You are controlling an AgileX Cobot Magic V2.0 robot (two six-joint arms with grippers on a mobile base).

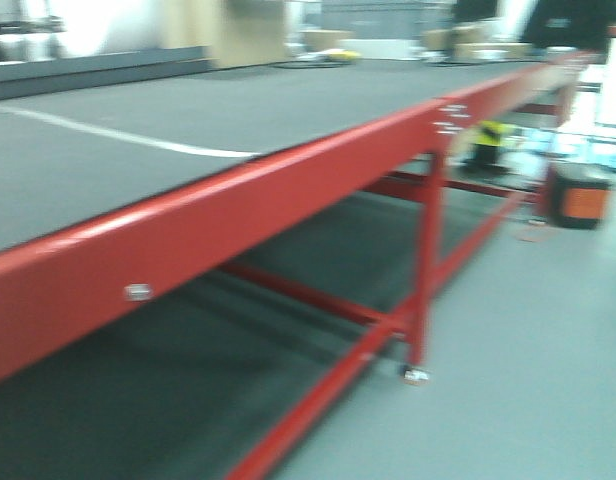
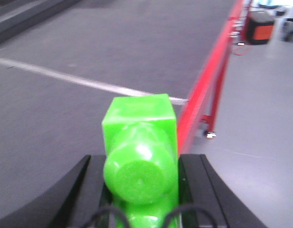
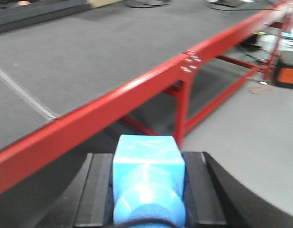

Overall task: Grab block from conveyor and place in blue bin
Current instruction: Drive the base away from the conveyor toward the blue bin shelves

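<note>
The conveyor (image 1: 188, 110) is a wide dark grey belt with a glossy red frame (image 1: 238, 200), running from near left to far right. My left gripper (image 2: 141, 161) is shut on a bright green block (image 2: 139, 137) and holds it above the belt (image 2: 113, 42) near its red edge. My right gripper (image 3: 147, 159) is shut on a light blue block (image 3: 147, 175) and holds it just outside the red frame (image 3: 89, 118), over the floor side. Neither gripper shows in the front view. The blue bin is out of view.
A white line (image 1: 118, 135) crosses the belt. An orange-and-black box (image 1: 578, 195) stands on the grey floor (image 1: 528, 350) at the right, also in the left wrist view (image 2: 259, 26). A yellow object (image 1: 333, 55) lies at the belt's far end.
</note>
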